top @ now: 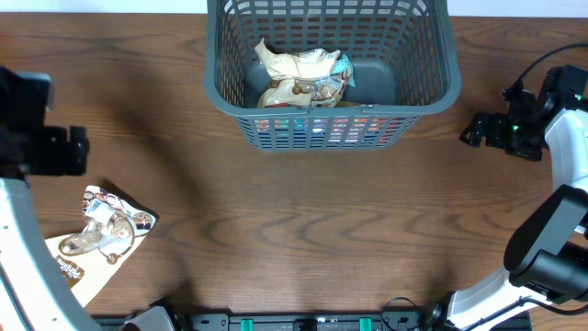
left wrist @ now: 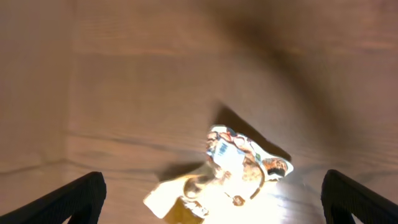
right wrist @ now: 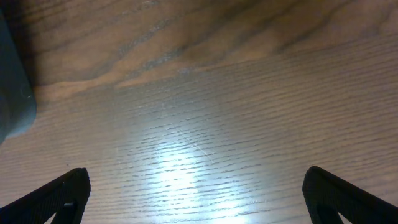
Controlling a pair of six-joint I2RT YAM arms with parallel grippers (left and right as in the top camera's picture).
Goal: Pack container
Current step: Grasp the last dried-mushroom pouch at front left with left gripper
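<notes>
The container (top: 432, 83) is a large dark grey slotted basket at the top middle of the table. Crumpled snack bags (top: 299, 75) lie inside it. Another snack bag (top: 101, 234) lies flat on the table at the lower left; it also shows in the left wrist view (left wrist: 233, 174), overexposed. My left gripper (left wrist: 211, 202) is open and empty above this bag, its fingers wide apart on either side. My right gripper (right wrist: 196, 199) is open and empty over bare table, right of the container. A corner of the container (right wrist: 12, 93) shows at the left edge of the right wrist view.
The wooden table (top: 322, 230) spans the view. The left arm (top: 37, 138) is at the left edge, the right arm (top: 551, 129) at the right edge. Cables and arm bases run along the front edge (top: 303, 322).
</notes>
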